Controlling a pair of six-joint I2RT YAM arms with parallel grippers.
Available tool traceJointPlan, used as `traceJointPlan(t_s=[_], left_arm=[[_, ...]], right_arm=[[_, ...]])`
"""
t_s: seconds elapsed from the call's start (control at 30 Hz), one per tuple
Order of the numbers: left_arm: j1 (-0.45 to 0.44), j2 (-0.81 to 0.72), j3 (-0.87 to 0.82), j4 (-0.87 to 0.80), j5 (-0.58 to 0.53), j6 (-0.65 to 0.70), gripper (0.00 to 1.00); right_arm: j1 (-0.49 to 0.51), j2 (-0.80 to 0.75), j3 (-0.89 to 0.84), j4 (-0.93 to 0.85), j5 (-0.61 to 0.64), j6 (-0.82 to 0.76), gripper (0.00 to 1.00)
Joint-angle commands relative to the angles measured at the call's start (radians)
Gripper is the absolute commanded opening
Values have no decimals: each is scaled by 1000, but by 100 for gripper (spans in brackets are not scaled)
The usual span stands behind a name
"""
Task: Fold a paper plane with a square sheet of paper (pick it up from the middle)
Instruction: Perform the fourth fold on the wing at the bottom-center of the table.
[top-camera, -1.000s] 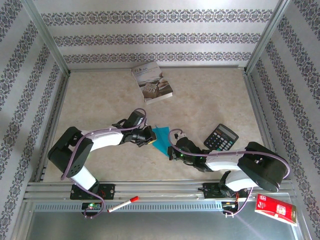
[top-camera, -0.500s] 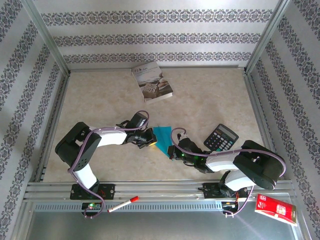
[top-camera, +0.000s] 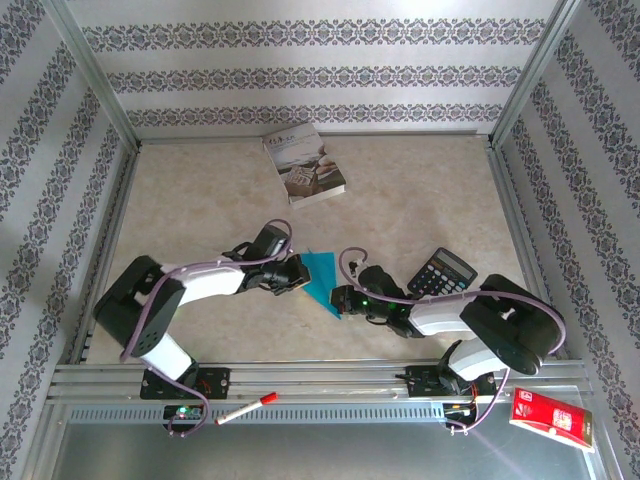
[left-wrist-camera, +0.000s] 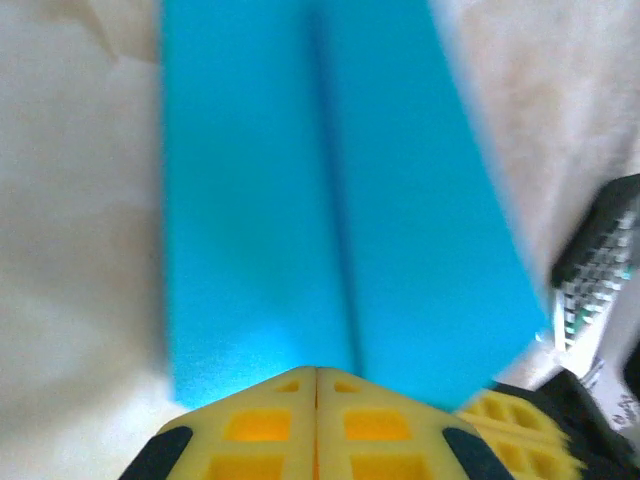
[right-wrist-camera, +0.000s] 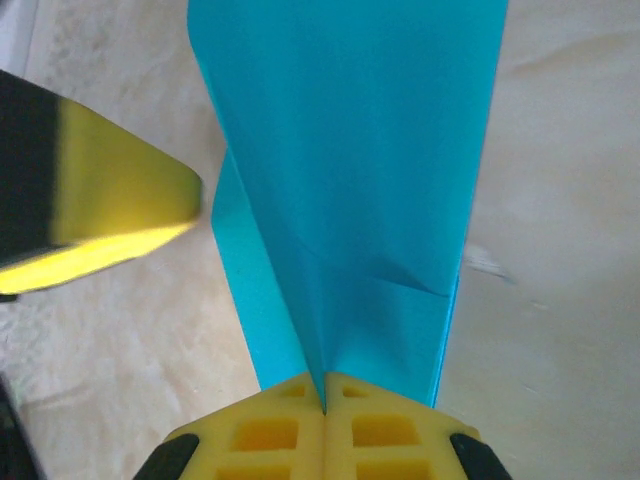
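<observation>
Jaws of the right gripper (right-wrist-camera: 323, 388), slid leftward in the last second, now clench the creased end of the teal paper (top-camera: 322, 277) at mid-table; the left gripper (left-wrist-camera: 316, 375) sits shut against its other edge (grip unclear), readying the next fold.

The thin teal-blue folded paper sheet (right-wrist-camera: 350, 150) is matt and smooth, with a sharp centre crease and one small wrinkle. The right gripper (right-wrist-camera: 322, 392) carries yellow fingers (right-wrist-camera: 270, 435) of matt moulded plastic with square recesses. The beige tabletop (top-camera: 200, 200) shows a mottled, stone-look, low-sheen finish. The silver frame rail (top-camera: 320, 385) is bare ribbed metal.
</observation>
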Motion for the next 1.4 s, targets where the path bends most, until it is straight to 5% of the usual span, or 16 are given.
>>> traceJointPlan(t_s=[0.0, 0.4, 1.37], left_arm=[[27, -106, -40, -55, -58, 1, 8], [38, -62, -40, -72, -46, 5, 0], [37, 122, -40, -79, -72, 84, 0]], right_arm=[[-5, 45, 67, 0, -114, -74, 0], [3, 140, 53, 137, -106, 52, 0], [1, 181, -53, 288, -19, 196, 0]])
